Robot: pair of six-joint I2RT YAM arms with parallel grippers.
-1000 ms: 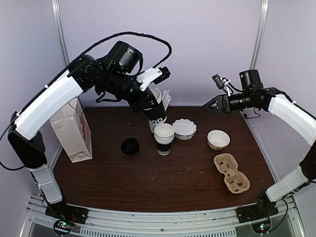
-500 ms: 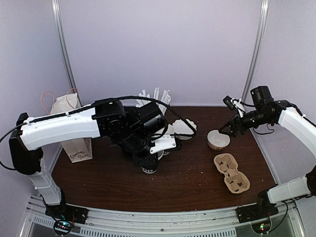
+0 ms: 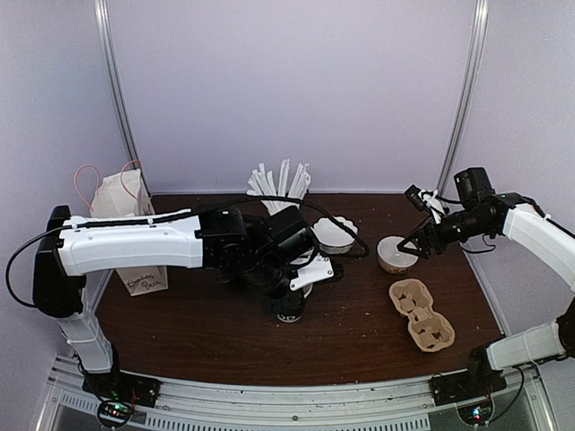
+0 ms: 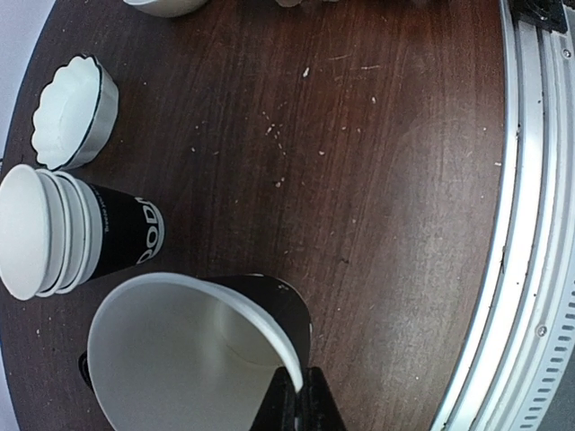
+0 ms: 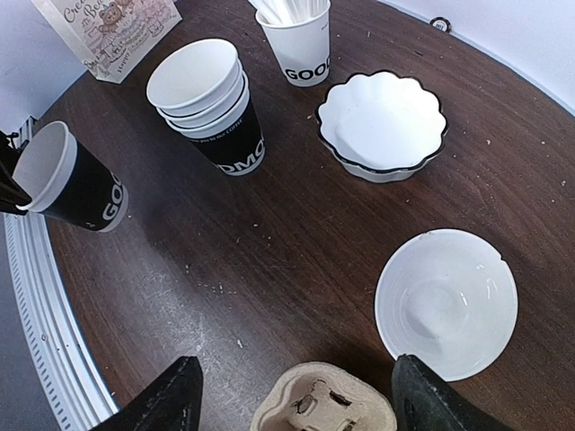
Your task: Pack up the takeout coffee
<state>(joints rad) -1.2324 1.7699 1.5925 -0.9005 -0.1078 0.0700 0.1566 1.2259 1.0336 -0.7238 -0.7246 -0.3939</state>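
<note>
The takeout coffee cup [image 3: 289, 312] sits at the lower centre of the overhead view, near the front edge of the bench [image 3: 359, 346] and just below the stack of paper cups [image 5: 211, 108]. It is black with white block lettering, its top is open and its white inside shows. The left fingers [image 4: 314, 413] are pinched tight on its rim at the bottom of the left wrist view, one on the inside and one on the outside of the wall. In the right wrist view the cup [image 5: 76, 184] leans a little at the left edge. Whether its base touches the bench I cannot tell.

The right fingers [image 5: 171, 400] stand wide apart at the bottom of their own view, with nothing between them. They hang over the gap between the cream bowl [image 5: 446, 301] and the pulp cup carrier [image 5: 323, 404].

Above the cream bowl lies a white scalloped bowl with a dark rim [image 5: 382, 121]. A white cup full of stirrers [image 5: 301, 36] stands at the top centre. A paper bag [image 3: 126, 229] stands upright at the left edge of the overhead view, behind the left arm.
</note>
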